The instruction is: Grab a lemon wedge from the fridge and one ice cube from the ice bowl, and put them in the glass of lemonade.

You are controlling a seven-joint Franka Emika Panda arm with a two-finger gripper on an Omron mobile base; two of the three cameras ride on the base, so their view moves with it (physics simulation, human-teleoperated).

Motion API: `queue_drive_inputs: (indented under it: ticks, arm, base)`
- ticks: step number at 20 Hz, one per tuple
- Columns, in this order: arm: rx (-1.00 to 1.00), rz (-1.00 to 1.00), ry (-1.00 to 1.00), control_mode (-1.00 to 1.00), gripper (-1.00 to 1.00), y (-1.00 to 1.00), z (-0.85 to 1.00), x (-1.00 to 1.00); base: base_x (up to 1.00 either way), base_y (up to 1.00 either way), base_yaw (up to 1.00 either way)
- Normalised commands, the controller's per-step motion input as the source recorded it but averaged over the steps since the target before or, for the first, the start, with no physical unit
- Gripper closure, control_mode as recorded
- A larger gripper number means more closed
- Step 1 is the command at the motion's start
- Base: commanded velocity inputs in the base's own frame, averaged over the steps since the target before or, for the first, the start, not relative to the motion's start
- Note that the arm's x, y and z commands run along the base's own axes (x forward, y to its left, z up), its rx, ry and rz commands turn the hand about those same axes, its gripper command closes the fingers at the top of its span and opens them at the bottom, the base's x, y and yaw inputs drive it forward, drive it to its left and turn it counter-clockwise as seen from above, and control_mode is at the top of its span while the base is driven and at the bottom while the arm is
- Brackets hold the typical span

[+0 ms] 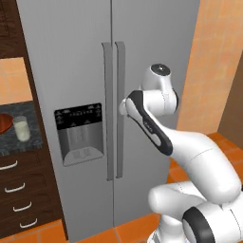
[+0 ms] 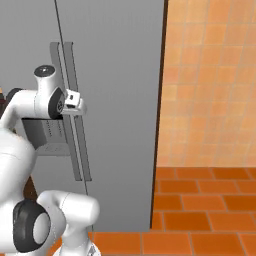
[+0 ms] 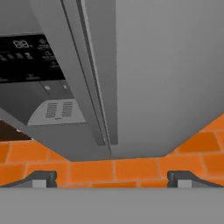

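Before closed fridge (image 1: 80, 57) handles, tool (image 3: 111, 178) hangs open, empty.

The white arm rises from the lower right of the left base view, its bulky lower links folded near the bottom edge, then slants up and left through a dark-banded forearm to a rounded wrist near the frame's centre. In the right base view the arm climbs the left edge, and the gripper (image 2: 75, 102) juts rightward at upper left. In the hand view the two dark fingers (image 3: 41, 178) stand far apart at the bottom, one lower left, one lower right, spread wide with nothing between them.
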Motion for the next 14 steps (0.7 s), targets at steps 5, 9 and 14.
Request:
queue_drive_inputs:
  ticks: [5,9,14]
  arm:
    - [0.0,0.09,-0.17,-1.0,-1.0,0.09,0.0,0.5]
    - [0.0,0.0,-0.12,-1.0,-1.0,0.02,0.0,0.05]
    - [0.0,0.0,-0.01,-1.0,-1.0,0.1,-0.14,0.58]
  base:
    - [0.0,0.0,0.0]
    - [0.0,0.0,0.0]
    - [0.0,0.0,0.0]
